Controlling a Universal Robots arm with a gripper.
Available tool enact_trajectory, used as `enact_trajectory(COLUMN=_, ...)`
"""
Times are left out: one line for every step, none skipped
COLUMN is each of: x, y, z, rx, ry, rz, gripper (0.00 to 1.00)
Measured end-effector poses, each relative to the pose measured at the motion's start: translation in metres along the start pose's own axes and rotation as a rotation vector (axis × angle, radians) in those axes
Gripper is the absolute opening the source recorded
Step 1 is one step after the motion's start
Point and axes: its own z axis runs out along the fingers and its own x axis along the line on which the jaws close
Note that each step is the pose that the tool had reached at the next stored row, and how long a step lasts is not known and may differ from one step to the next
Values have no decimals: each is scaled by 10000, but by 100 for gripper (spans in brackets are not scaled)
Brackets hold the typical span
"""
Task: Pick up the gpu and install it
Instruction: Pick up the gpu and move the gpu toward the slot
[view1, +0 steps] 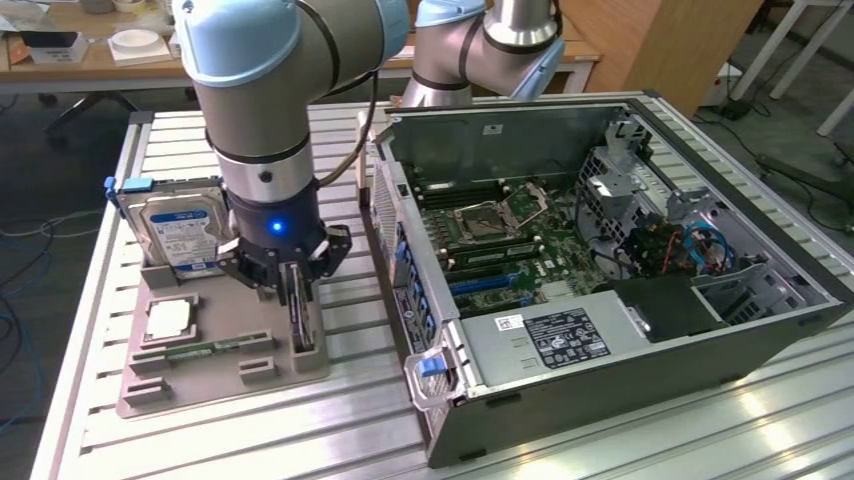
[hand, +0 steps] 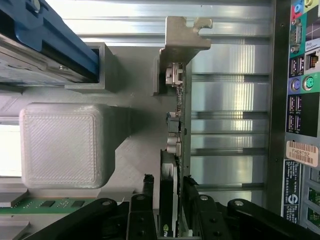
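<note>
Gripper: my gripper (view1: 296, 292) is down on the tray (view1: 214, 385), with 1 of its 2 fingers (hand: 148, 186) beside each flat face of the gpu (view1: 303, 328). They are part shut around it, with a gap still visible between the left finger and the card.
Gpu: it stands on edge in its tray slot, not lifted. In the exterior view it is at 9 o'clock of the open case (view1: 574, 400).
Neighbours: the hard drive (view1: 180, 228) is at 11 o'clock of my gripper and the memory stick (view1: 214, 350) at 8 o'clock, both apart from the fingers.
Handling: I judge it light, stiff and thin, but fragile at its parts and contact edge. The flat faces near the upper edge are the place to hold, keeping it untilted.
Exterior view adds: the case's board and slots, and the whole tray layout.
Wrist view adds: the bracket (hand: 182, 35) at the card's end, the small connectors along its edge, and the case's rear ports (hand: 300, 90) just beside.
</note>
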Motion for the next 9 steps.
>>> enact_trajectory(x=0, y=0, z=0, rx=0, ry=0, rz=1, gripper=36)
enact_trajectory(x=0, y=0, z=0, rx=0, ry=0, rz=1, gripper=36)
enact_trajectory(x=0, y=0, z=0, rx=1, ry=0, rz=1, gripper=36)
enact_trajectory(x=0, y=0, z=0, rx=0, ry=0, rz=2, gripper=36)
enact_trajectory(x=0, y=0, z=0, rx=1, ry=0, rz=2, gripper=36)
enact_trajectory(x=0, y=0, z=0, rx=1, ry=0, rz=1, gripper=36)
enact_trajectory(x=0, y=0, z=0, rx=1, ry=-2, rz=1, gripper=35)
enact_trajectory(x=0, y=0, z=0, rx=2, ry=1, rz=1, gripper=28)
enact_trajectory(x=0, y=0, z=0, rx=2, ry=1, rz=1, gripper=28)
